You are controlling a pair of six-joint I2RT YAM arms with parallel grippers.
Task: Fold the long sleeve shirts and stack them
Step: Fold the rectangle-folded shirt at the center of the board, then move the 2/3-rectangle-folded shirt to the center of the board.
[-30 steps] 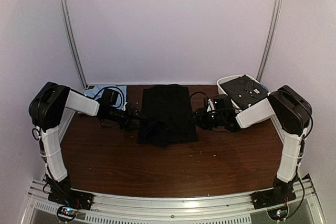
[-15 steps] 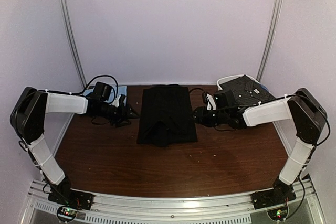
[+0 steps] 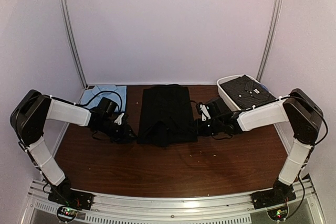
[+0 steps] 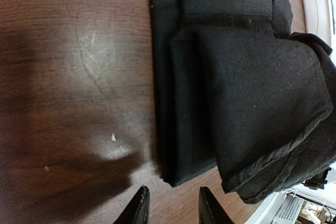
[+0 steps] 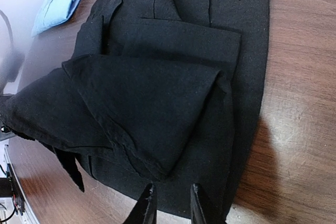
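**Position.** The black shirt (image 3: 167, 111) lies flat on the counter (image 3: 173, 171), between the two claws. The left claw (image 4: 173, 209) sits low at the shirt's near left corner, with the hem just ahead of its tips. The right claw (image 5: 170, 203) sits at the near right corner, its tips over the cloth's edge.

**Claw state.** Both are released. The fingers of each stand slightly parted and nothing is pinched between them.

**Reason for placement.** Judged from the mirrored stance at the near hem, the arms are set to take both corners together. The hem could then be carried away from the bases to halve the garment's length.

**Condition of garment.** The shirt is narrowed to a long rectangle with its sleeves turned inward. The sleeve ends bunch into a thick, uneven wad at the near end, ahead of both claws. The layers there are loose and could slip apart when lifted.

**Other items.** A light blue shirt (image 3: 107, 93) lies folded beyond the left claw. A white tub (image 3: 220, 85) holding a dark dotted shirt (image 3: 247, 90) stands beyond the right claw.
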